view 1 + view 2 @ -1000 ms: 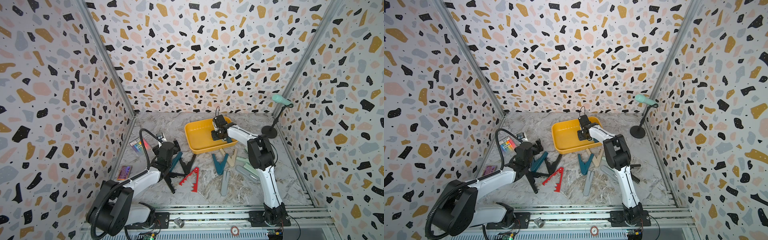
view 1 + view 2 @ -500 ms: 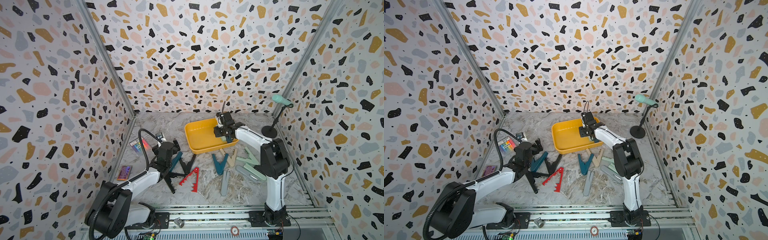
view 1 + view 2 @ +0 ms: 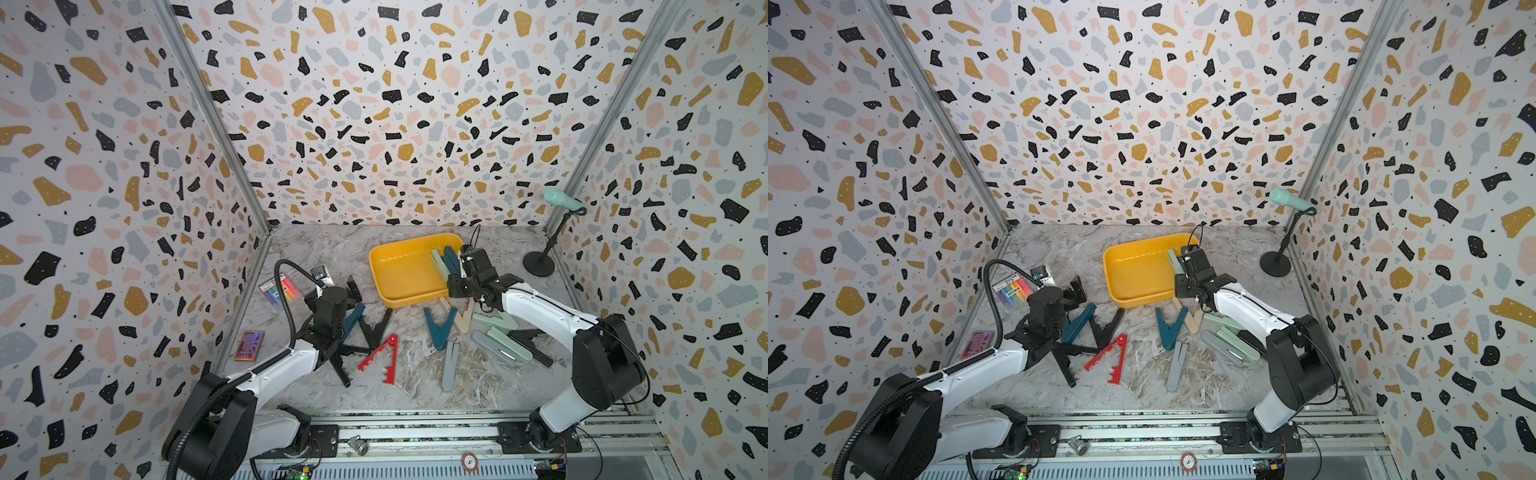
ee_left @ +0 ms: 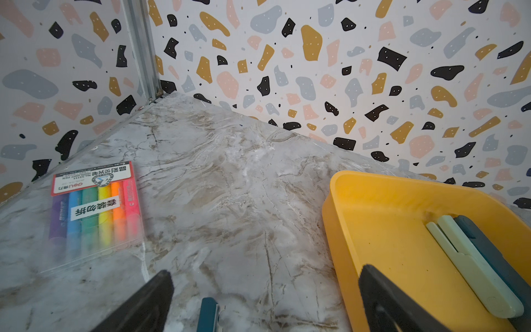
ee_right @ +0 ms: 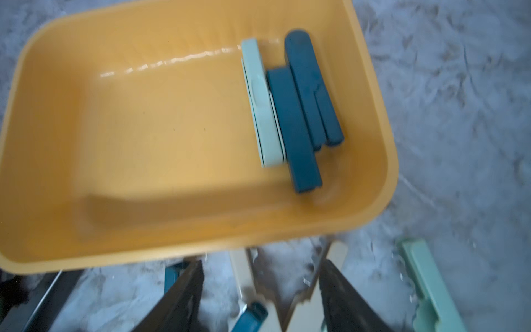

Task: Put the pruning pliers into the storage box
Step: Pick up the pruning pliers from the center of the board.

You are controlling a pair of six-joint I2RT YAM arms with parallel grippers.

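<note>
The mustard-yellow storage box [image 3: 399,286] [image 3: 1133,282] sits mid-table. Mint green and dark teal pruning pliers [image 3: 442,259] [image 5: 287,115] [image 4: 474,264] lie folded along its right wall. My right gripper [image 3: 457,291] [image 5: 260,267] hovers open and empty just off the box's near right corner, above beige pliers [image 3: 459,316] [image 5: 244,276]. More pliers lie on the table: dark teal [image 3: 438,328], red [image 3: 380,353], black [image 3: 376,328], grey [image 3: 451,365], mint green [image 3: 498,322]. My left gripper [image 3: 336,291] [image 4: 265,276] stands wide open over another dark teal pair [image 3: 353,320] [image 4: 207,314], holding nothing.
A rainbow pen packet [image 3: 280,291] [image 4: 94,207] and a purple card [image 3: 249,345] lie by the left wall. A microphone stand [image 3: 540,262] occupies the back right corner. Black pliers [image 3: 532,340] lie beside the right arm. Patterned walls enclose three sides.
The right gripper has drawn back from over the box's inside to its near right corner and its jaws have widened. Pliers now show uncovered in the box. The left arm has stayed still.
</note>
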